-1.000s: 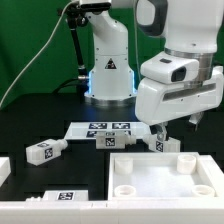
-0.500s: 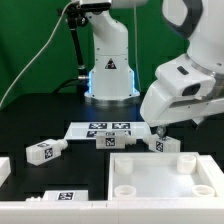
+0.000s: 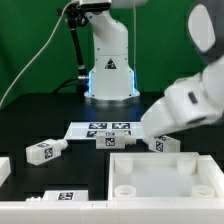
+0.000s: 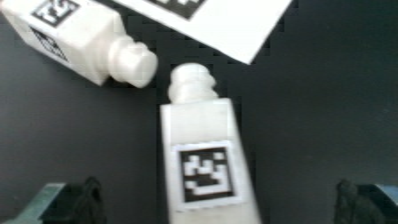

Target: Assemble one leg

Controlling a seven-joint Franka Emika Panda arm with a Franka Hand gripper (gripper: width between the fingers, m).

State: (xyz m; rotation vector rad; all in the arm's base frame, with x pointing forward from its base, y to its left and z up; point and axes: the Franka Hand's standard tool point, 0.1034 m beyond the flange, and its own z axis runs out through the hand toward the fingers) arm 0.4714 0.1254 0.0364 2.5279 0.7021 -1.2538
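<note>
The arm has swung over. Upright a second ago, it now leans steeply in from the exterior view's right and carries the end effector (image 4: pixel 217 203) low over the worktop (image 3: pixel 30 115). In the wrist view the leg (image 4: pixel 205 140) lies flat on the worktop, between the two fingers (image 4: pixel 71 200), with its tag facing the camera. The jaws stand wide apart, clear of the leg on both sides, and hold nothing.

In the exterior view this appears to be the leg lying just beside the edge of the tabletop (image 3: pixel 150 178). A second leg (image 4: pixel 80 45) lies beside the marker board (image 4: pixel 240 30), its end near the first one's tip. None of the parts has shifted — only the arm has moved.

The lean looks like lining up for a grasp. The leg is not yet picked up, so the fitting itself is still to come.
</note>
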